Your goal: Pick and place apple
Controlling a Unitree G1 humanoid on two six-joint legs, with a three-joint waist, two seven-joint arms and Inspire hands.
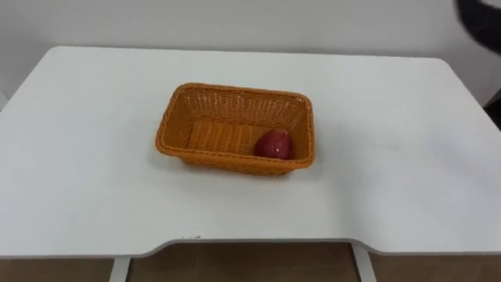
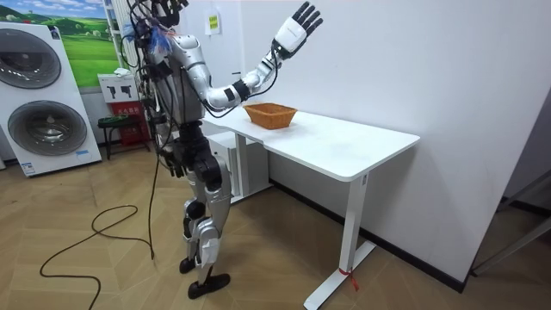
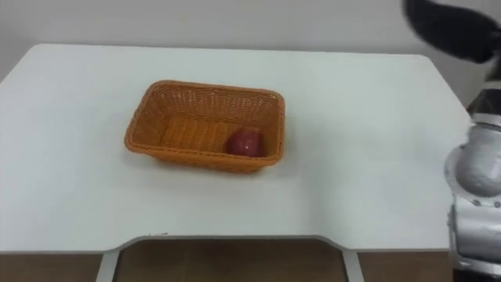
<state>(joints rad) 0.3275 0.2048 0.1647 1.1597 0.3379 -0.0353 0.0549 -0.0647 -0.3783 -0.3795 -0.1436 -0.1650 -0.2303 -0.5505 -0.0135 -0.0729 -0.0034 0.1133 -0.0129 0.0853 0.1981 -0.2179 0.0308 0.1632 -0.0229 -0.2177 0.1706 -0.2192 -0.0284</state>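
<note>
A red apple (image 1: 273, 145) lies inside an orange wicker basket (image 1: 235, 160), in its right near corner. The basket stands near the middle of a white table (image 1: 399, 164). In the room view my right arm is raised high above the table's end, and my right hand (image 2: 297, 26) is open with fingers spread and holds nothing. In the eye views that hand (image 3: 450, 35) is a dark shape at the top right, well clear of the basket. The basket (image 2: 270, 114) sits below and in front of the raised hand.
I stand at the long front side of the table, which runs along a white wall. My raised right arm shows at the right edge, over the table's side. Washing machines (image 2: 39, 95) stand behind me on the room view's left.
</note>
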